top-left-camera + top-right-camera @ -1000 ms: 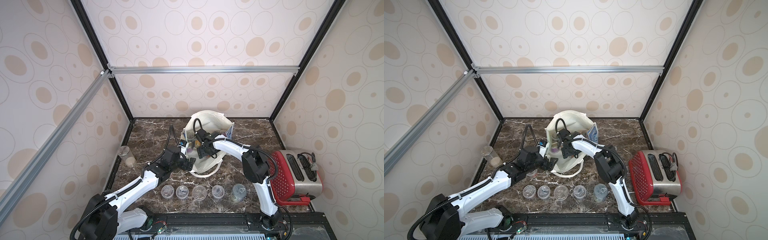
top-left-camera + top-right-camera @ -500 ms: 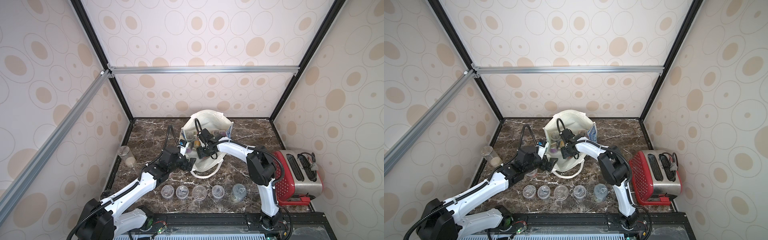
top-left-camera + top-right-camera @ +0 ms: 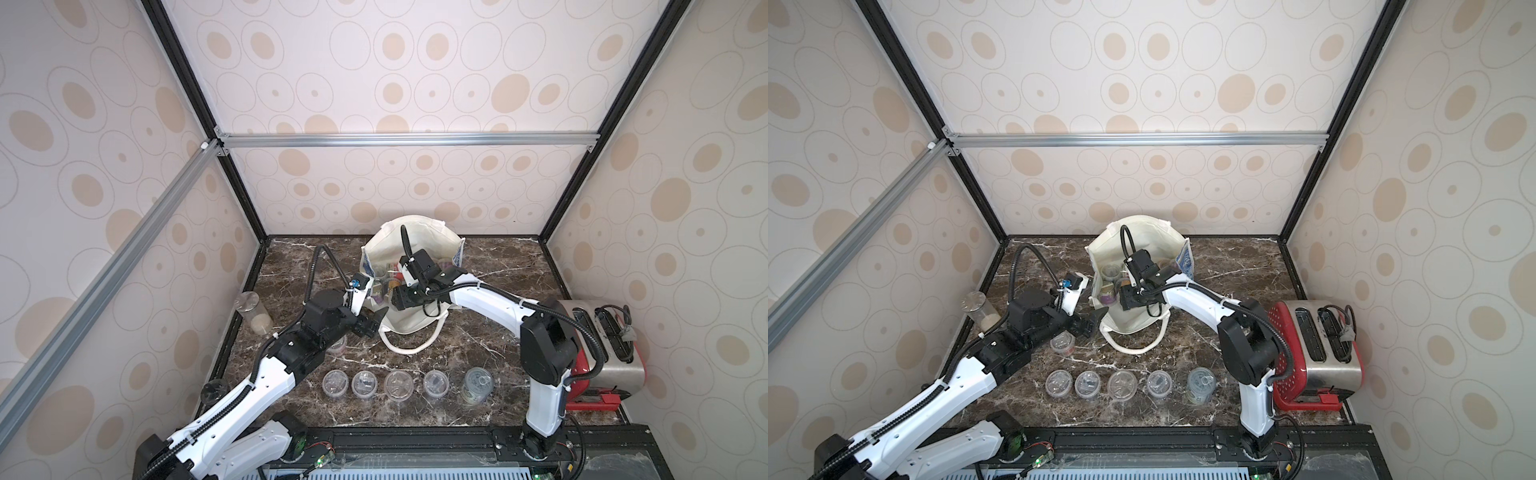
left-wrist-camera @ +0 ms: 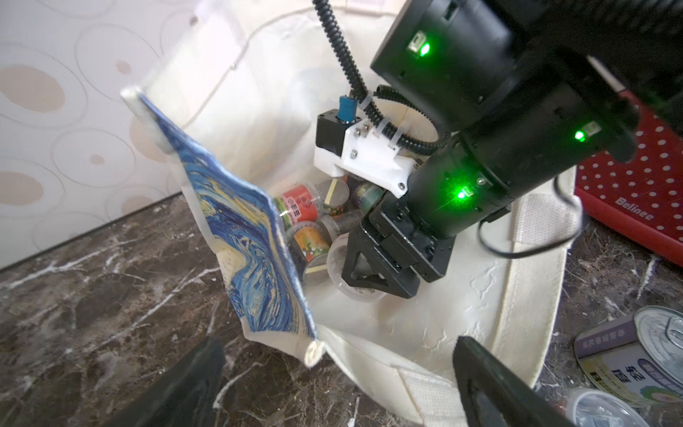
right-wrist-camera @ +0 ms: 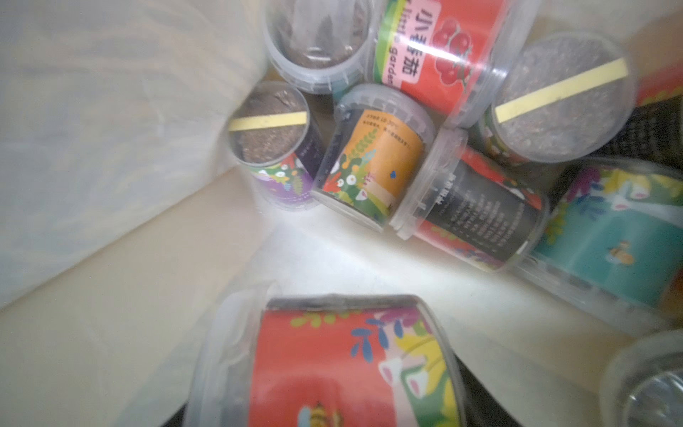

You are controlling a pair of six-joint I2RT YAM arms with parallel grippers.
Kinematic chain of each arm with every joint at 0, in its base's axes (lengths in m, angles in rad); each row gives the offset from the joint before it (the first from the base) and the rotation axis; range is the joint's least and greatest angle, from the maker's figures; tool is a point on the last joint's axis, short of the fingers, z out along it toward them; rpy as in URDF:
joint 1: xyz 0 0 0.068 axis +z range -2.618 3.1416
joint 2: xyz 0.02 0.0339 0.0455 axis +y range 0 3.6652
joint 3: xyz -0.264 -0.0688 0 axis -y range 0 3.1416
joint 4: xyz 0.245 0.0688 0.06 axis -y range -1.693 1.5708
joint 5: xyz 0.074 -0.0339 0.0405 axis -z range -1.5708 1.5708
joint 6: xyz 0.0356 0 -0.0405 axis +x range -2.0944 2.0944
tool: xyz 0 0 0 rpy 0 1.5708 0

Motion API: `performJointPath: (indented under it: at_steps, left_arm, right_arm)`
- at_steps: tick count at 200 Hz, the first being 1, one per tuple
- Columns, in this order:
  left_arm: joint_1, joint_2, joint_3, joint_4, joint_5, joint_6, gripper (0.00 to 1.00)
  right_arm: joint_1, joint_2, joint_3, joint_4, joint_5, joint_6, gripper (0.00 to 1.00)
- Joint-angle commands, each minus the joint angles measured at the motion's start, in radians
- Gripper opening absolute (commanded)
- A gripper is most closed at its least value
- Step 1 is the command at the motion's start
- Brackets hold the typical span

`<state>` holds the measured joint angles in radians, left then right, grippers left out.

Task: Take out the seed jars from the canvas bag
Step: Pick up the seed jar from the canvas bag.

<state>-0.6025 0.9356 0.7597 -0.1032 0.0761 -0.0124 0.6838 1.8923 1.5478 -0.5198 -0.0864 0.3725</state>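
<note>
A red-labelled jar (image 5: 332, 369) is clamped by the right gripper (image 4: 366, 273) inside the canvas bag (image 4: 425, 321), mid-frame. The left gripper (image 4: 336, 349) is spread apart.

The cream canvas bag (image 4: 425, 325) is matt, woven cloth. The small round seed jars (image 5: 373, 162) are glossy clear plastic.

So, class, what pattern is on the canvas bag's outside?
Canvas bag: blue and yellow swirls, best in left wrist view.

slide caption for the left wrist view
Right hand inside the bag, closed on a jar; left hand open outside.
</note>
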Motion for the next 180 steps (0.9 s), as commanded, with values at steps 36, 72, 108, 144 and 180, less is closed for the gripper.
performJointPath:
  at_steps: [36,72,108,144,180]
  left_arm:
    - [-0.008,-0.086,0.038,0.018,-0.096,0.088,0.98]
    - [-0.008,-0.051,0.051,0.020,-0.158,0.020,0.98]
    - [-0.008,-0.010,0.052,0.050,-0.113,0.032,0.98]
    - [-0.008,0.076,0.088,0.046,-0.148,0.023,0.98]
    - [-0.003,0.196,0.168,-0.045,-0.417,-0.071,0.98]
  right_arm:
    - [-0.046,-0.183,0.061,-0.109,-0.179,0.126,0.68]
    - [-0.099,-0.337,-0.020,-0.158,-0.292,0.181,0.68]
    - [-0.190,-0.530,-0.157,-0.200,-0.383,0.209,0.69]
    - [-0.279,-0.698,-0.274,-0.310,-0.374,0.192,0.69]
    - [-0.327,-0.785,-0.423,-0.426,-0.297,0.133,0.69]
